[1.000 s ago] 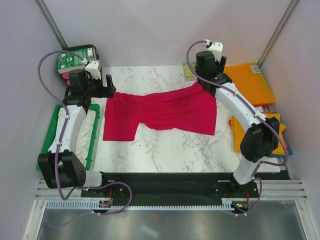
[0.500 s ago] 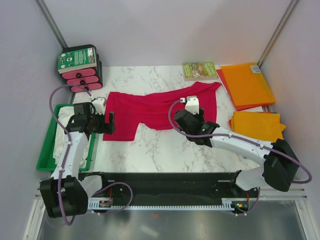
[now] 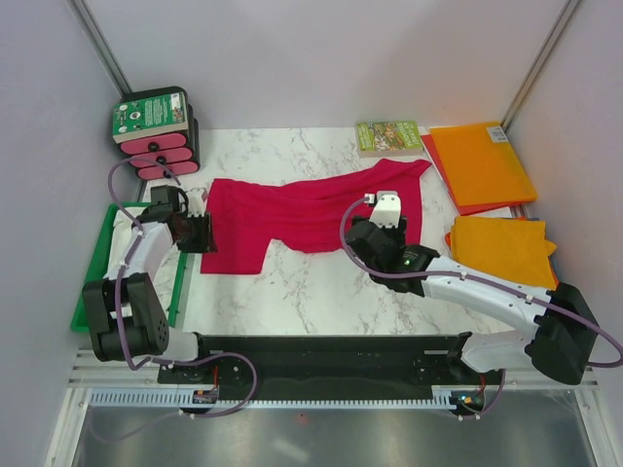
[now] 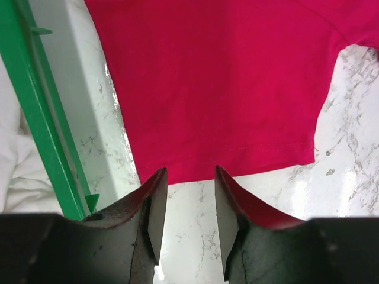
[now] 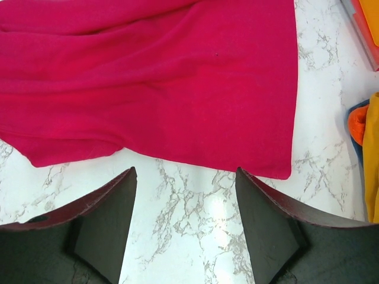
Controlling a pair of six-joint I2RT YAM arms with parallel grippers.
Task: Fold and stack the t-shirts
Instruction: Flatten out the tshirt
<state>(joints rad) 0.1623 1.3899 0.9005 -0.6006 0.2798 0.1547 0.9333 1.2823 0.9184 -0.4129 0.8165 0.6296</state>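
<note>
Red shirt [image 3: 311, 209]: spread across the counter [image 3: 321, 292], wrinkled.
Left fingers [image 4: 157, 192]: narrowly parted, empty, at the shirt's hem, beside the green tray [image 4: 41, 118].
Right fingers [image 5: 118, 204]: wide apart, empty, just short of the hem.
Right side: orange shirts [image 3: 482, 161].
Back edge: book [image 3: 387, 136].

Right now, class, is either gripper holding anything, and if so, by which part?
Nothing is held. The left gripper and the right gripper are both open and empty, near the edge of the crimson red cloth t-shirt.
</note>
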